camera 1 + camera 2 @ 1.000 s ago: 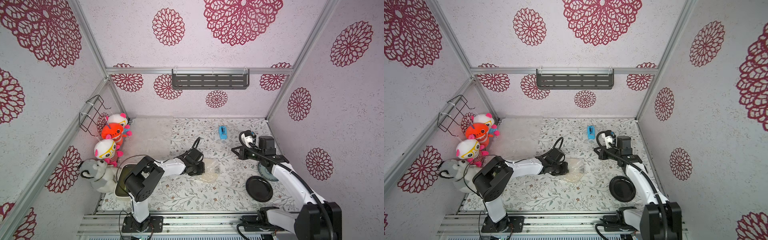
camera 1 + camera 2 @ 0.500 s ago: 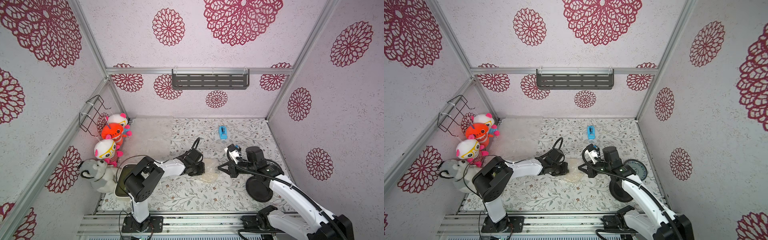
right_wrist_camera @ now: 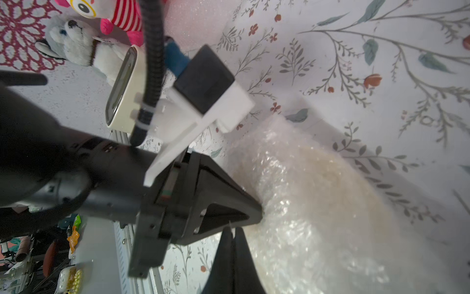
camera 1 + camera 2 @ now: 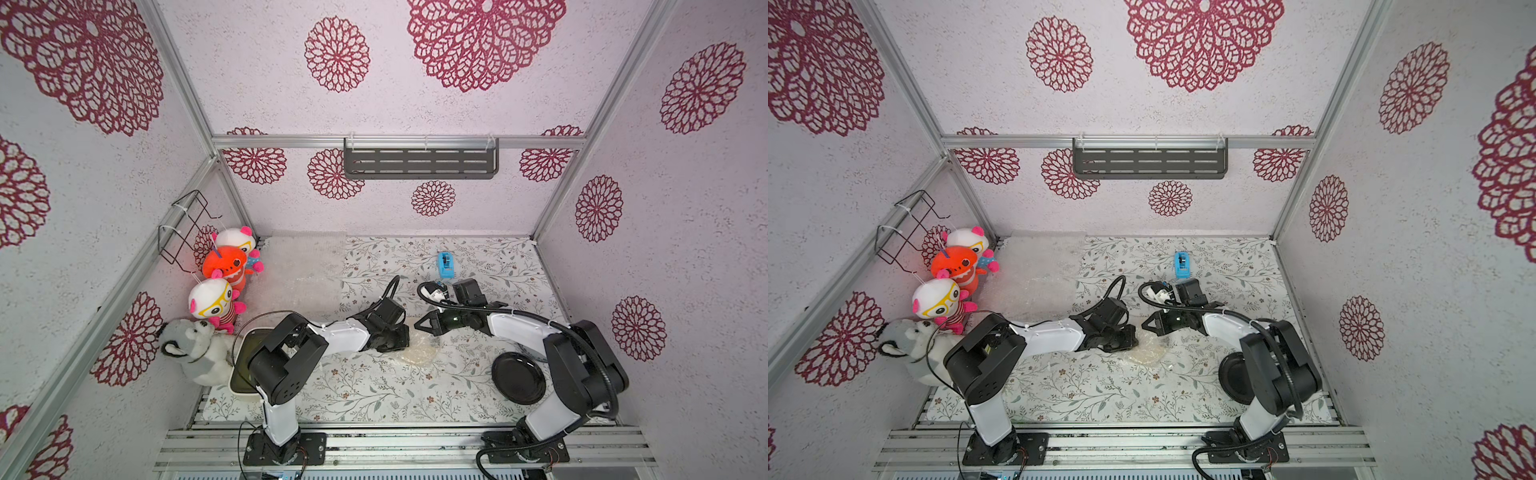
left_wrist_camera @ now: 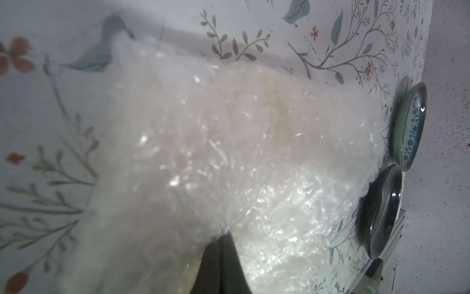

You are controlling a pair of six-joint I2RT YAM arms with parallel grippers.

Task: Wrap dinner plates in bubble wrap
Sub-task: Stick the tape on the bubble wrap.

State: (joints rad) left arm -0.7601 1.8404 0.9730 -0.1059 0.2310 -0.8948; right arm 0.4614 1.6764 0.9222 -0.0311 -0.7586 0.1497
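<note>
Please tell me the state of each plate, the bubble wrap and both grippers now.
Cream plate: covered by bubble wrap.
Black plate: bare, lying flat.
Blue plate: bare, lying flat.
Spare bubble wrap sheets: flat, unused.
Left gripper: shut, tips at the wrapped plate.
Right gripper: shut, holding nothing.

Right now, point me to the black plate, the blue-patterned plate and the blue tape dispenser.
black plate (image 4: pixel 518 377), in a top view, its glossy centre.
blue-patterned plate (image 5: pixel 413 122), left wrist view, its patterned band.
blue tape dispenser (image 4: pixel 445 266), in a top view, its body's middle.
</note>
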